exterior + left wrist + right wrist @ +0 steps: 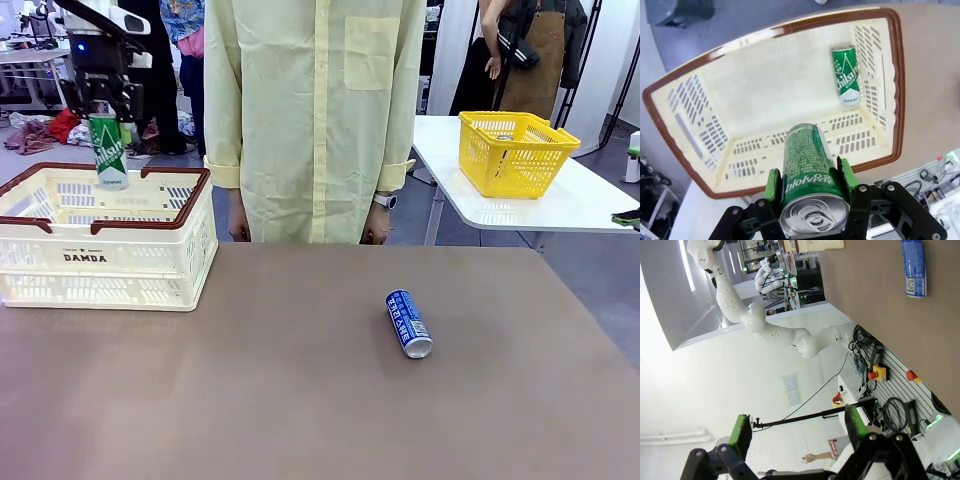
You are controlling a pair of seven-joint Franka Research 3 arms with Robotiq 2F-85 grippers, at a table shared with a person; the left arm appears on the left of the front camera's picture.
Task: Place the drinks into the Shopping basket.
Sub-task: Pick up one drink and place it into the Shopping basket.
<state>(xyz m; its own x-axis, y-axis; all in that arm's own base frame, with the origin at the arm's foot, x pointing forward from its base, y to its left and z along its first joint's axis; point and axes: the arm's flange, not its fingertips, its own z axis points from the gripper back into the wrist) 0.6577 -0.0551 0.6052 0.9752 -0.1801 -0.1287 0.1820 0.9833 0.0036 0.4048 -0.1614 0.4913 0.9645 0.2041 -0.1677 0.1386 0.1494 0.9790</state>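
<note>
— Green-padded left gripper (808,184), pointing straight down, pinches what?
— A green can (806,150), upright above the Shopping basket (100,262); a second green can (846,75) lies inside. The right gripper (799,432) stands apart, empty. A blue can (409,323) lies on the table (250,400).

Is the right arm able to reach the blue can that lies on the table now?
Probably yes. The blue can lies alone on the bare table with nothing beside it, and the right gripper is open and holds nothing.
</note>
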